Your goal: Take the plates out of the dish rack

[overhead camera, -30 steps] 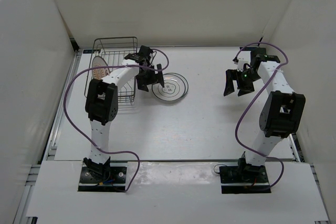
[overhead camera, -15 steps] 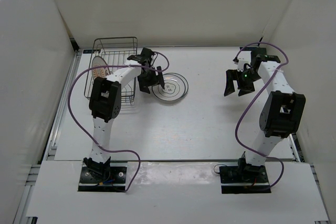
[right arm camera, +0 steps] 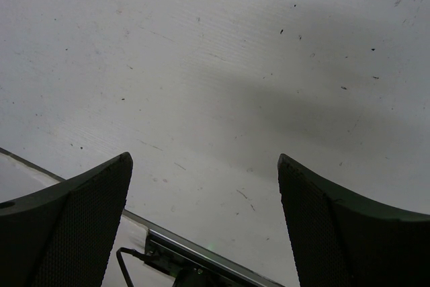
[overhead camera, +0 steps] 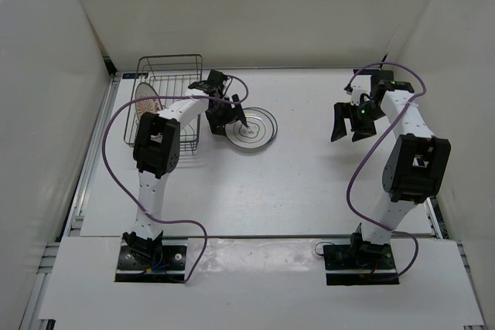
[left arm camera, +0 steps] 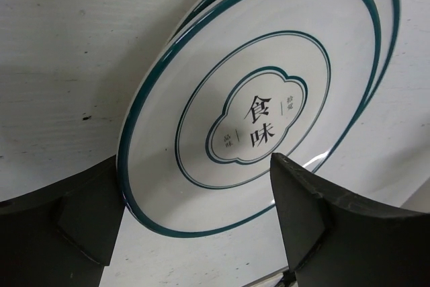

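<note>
Two white plates with dark green rings lie stacked on the table [overhead camera: 255, 128]. In the left wrist view the top plate [left arm camera: 259, 122] shows a printed centre, and the lower plate [left arm camera: 390, 11] peeks out at the upper right. My left gripper [overhead camera: 230, 123] [left arm camera: 201, 213] hovers open over the stack's left edge, with the near rim of the top plate between its fingers [left arm camera: 316, 220]. A third plate [overhead camera: 146, 103], with an orange-brown pattern, stands upright in the dark wire dish rack [overhead camera: 172, 63] at the back left. My right gripper [overhead camera: 349, 123] [right arm camera: 201, 199] is open above bare table at the back right.
White walls enclose the table on three sides. The rack sits close to the left wall and the back corner. A metal rail [right arm camera: 201, 253] at the table's edge shows below the right gripper. Purple cables loop beside both arms.
The left wrist has shifted a little to the right over the stacked plates, and its jaws have narrowed slightly. The right arm has not moved.
</note>
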You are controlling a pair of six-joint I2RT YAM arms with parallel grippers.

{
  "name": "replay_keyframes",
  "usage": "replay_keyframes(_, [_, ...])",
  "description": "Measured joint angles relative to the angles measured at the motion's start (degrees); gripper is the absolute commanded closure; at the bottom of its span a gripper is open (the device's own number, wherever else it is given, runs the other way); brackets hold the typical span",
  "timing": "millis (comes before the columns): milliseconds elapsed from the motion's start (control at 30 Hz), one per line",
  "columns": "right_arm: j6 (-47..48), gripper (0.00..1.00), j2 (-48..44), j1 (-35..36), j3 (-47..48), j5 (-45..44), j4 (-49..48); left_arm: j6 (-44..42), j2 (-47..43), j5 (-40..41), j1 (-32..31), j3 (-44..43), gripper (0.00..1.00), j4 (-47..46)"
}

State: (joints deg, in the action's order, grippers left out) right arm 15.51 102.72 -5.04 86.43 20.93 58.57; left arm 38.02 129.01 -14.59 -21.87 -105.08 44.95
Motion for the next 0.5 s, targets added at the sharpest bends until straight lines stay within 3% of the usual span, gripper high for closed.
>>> replay_keyframes(500, [0.13, 0.10, 0.00, -0.15, -0.09, -0.04, 0.00, 4.74, 1.14, -2.75, 0.04, -0.83, 0.08, -1.84])
